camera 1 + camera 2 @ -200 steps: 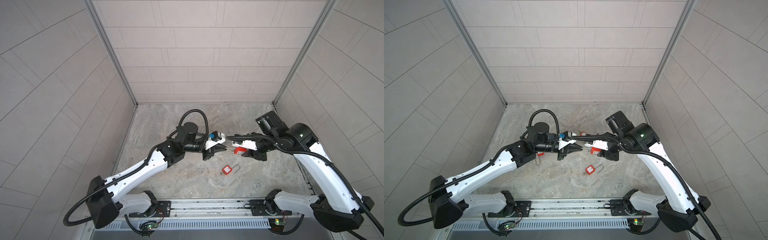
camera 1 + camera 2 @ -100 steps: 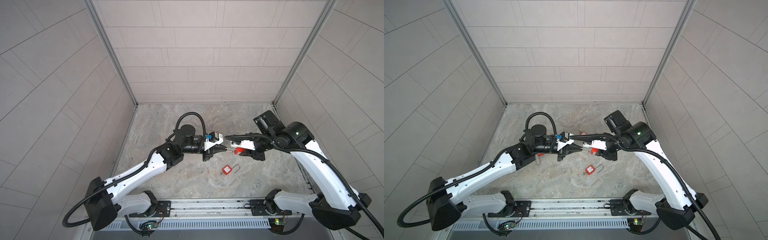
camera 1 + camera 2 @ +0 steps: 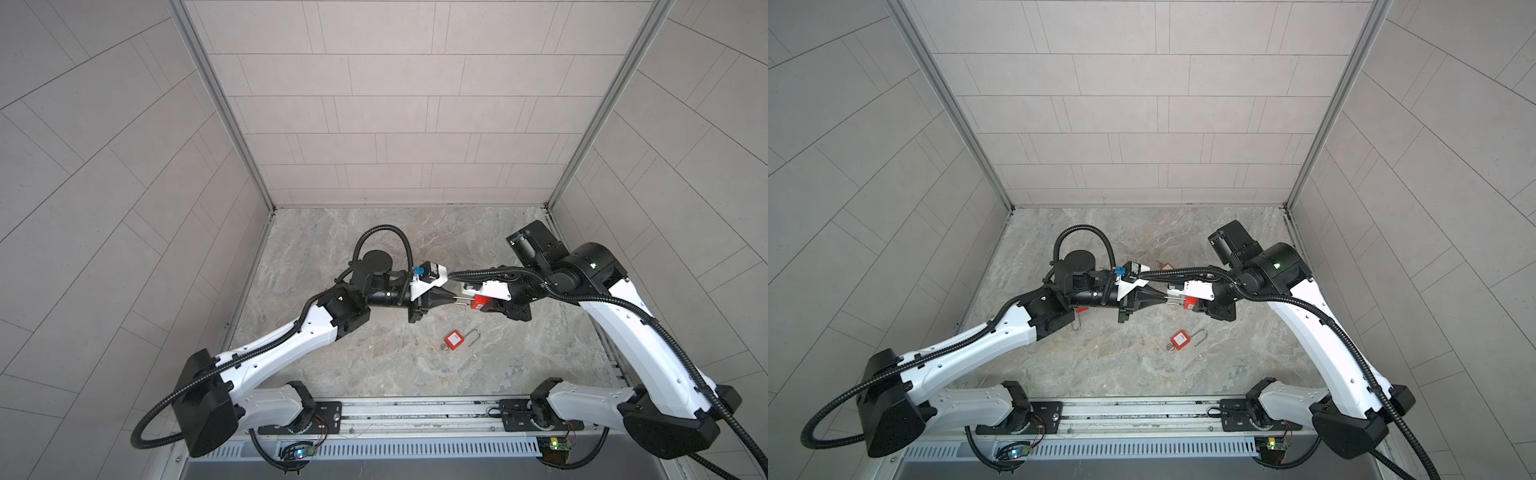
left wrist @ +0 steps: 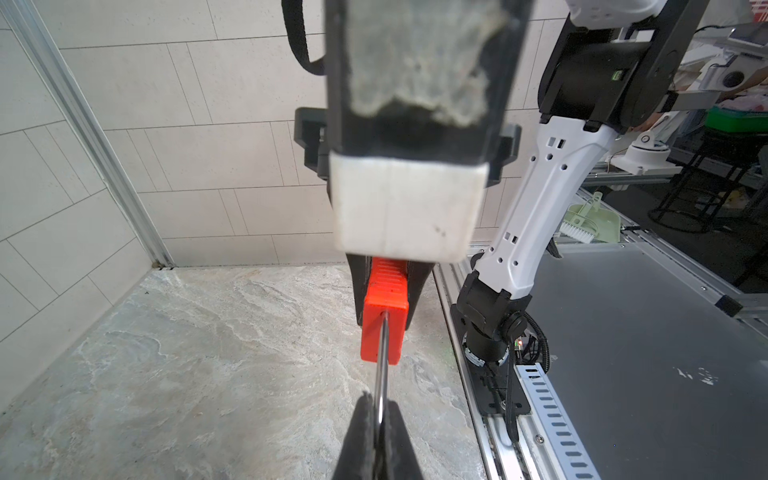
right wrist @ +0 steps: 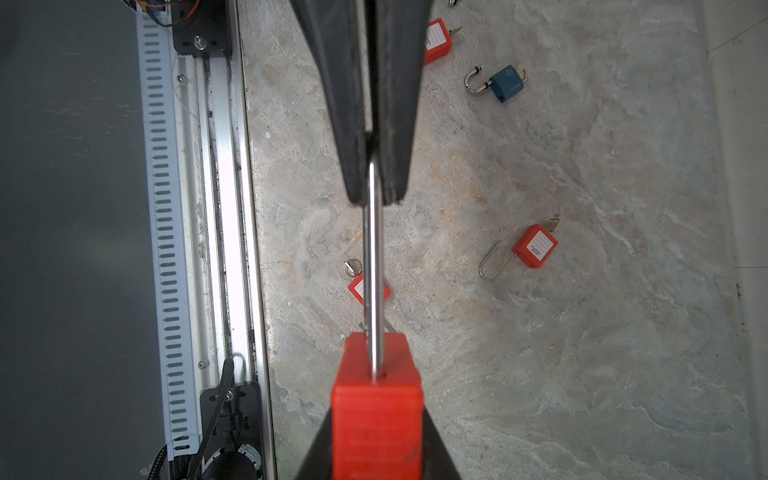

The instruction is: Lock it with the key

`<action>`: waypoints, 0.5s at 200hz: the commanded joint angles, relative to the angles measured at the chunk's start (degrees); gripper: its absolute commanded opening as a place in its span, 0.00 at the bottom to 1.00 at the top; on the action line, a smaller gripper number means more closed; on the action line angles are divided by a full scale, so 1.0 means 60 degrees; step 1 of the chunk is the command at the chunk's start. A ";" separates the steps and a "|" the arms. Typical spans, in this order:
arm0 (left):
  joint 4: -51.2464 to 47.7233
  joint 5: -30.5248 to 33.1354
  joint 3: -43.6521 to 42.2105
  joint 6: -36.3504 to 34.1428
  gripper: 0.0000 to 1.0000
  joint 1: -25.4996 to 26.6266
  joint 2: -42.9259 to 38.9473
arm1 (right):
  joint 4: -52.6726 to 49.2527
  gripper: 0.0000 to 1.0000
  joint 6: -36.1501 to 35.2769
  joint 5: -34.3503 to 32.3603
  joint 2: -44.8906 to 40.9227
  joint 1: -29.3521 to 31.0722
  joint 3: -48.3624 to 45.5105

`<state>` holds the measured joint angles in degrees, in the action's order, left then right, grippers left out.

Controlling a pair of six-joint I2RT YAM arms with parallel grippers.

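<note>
Red padlock [image 5: 376, 411] hangs between both claws, the right claw [image 4: 386, 286] pinching its body and the left claw [image 5: 376, 183] pinching its metal shackle [image 4: 381, 365], so the grabbing looks done, but I see no key in it, so the locking seems left to do.

Red padlock [image 5: 376, 411], grey marbled floor [image 5: 582, 374]

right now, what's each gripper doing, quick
left gripper: closed on the shackle of the red padlock
right gripper: closed on that padlock's body
</note>
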<state>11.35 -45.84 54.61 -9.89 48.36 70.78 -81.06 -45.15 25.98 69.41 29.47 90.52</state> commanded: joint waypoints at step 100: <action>0.0940 0.0426 -0.0107 -0.1297 0.00 0.0688 -0.0255 | 0.0356 0.24 0.0066 0.1569 0.0446 0.0203 0.0371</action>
<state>12.19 -43.68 54.06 -13.56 50.11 70.63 -83.20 -44.82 28.77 71.96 30.00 91.90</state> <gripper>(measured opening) 0.051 0.245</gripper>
